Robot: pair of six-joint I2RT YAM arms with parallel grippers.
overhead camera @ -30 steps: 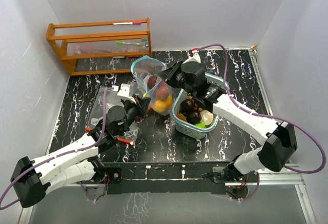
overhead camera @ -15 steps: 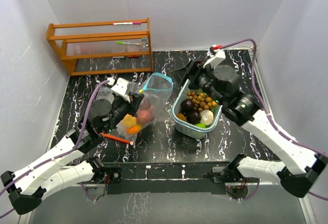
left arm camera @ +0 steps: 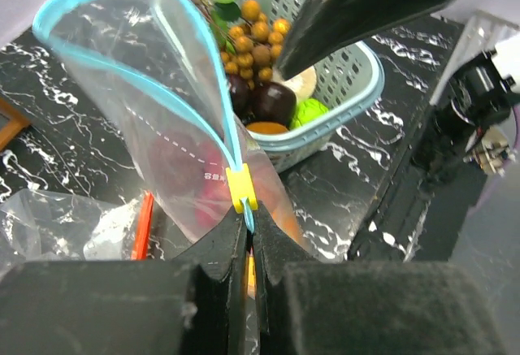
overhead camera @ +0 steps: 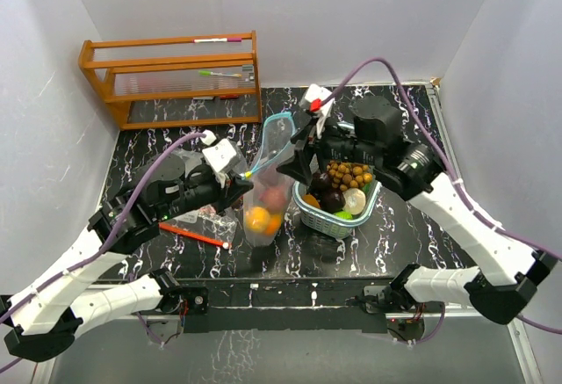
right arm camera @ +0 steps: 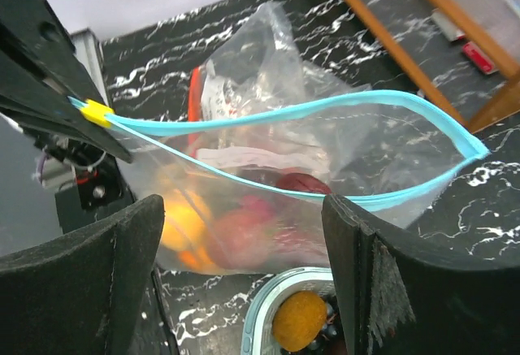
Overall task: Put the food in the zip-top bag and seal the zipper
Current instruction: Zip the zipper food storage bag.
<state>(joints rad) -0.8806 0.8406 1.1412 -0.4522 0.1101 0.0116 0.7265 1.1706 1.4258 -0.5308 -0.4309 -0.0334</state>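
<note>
My left gripper clamps bag corner at lower center; right gripper jaws apart. Hold mouth wide, grab bag's rim.

Food hazy inside bag

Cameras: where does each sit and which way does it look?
Top: high behind, looking down on the table; both arms show.
Left wrist: rides the left arm, looking past the shut left claw at the yellow slider and basket.
Right wrist: rides the right arm, looking through the open right claw at the bag.
Both wrist views share the yellow slider.
</note>
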